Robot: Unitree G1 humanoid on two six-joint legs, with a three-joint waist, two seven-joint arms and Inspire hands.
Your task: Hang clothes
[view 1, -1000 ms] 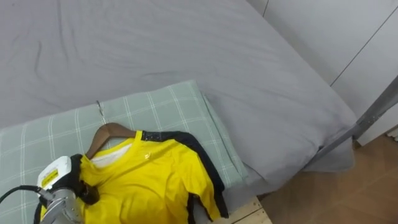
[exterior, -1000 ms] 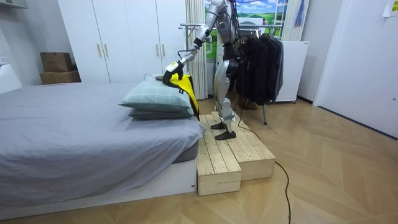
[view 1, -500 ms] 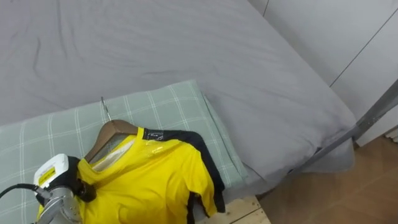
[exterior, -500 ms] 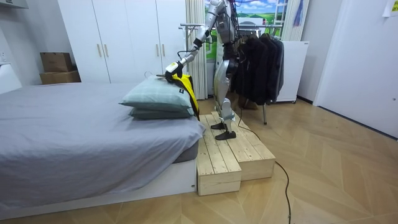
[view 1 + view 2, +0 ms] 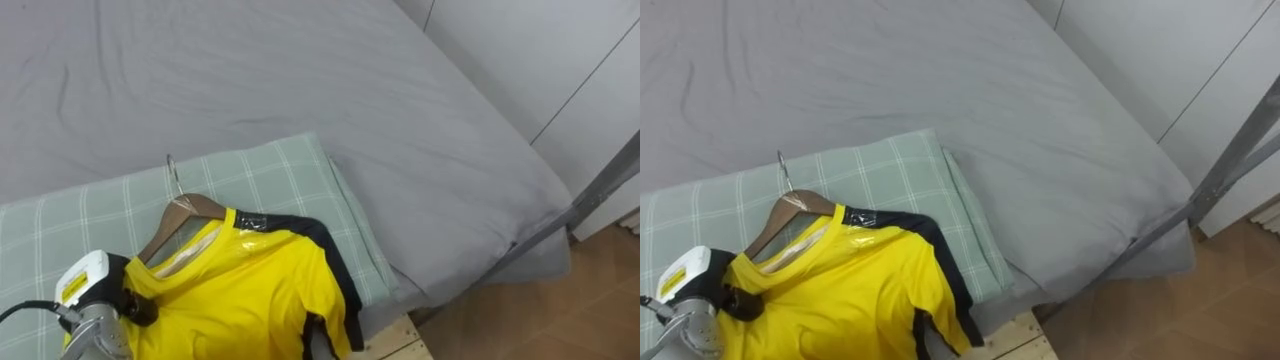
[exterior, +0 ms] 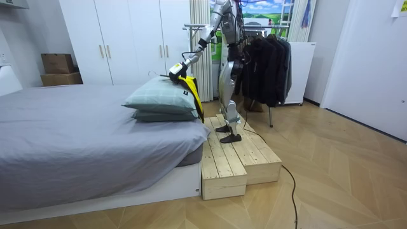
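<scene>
A yellow shirt [image 5: 240,290] with dark trim hangs on a wooden hanger [image 5: 185,215] and lies on a green checked pillow [image 5: 270,175]. The hanger's metal hook [image 5: 172,172] points toward the bed's middle. My left hand [image 5: 132,300] is at the lower left, its dark fingers curled over the shirt's near shoulder, where the hanger's end is. In the room view my left arm reaches from the wooden platform out to the shirt [image 6: 189,89] on top of the pillows [image 6: 159,98].
The grey bed [image 5: 300,80] stretches beyond the pillow. A grey metal pole [image 5: 600,185] crosses at the right over the wood floor. In the room view a rack of dark clothes [image 6: 264,63] stands behind me, and I stand on a wooden platform [image 6: 238,159] beside the bed.
My left hand's fingers have curled onto the shirt's shoulder. The hanger and collar have risen a little and tipped, with the hook shifted further up the pillow.
</scene>
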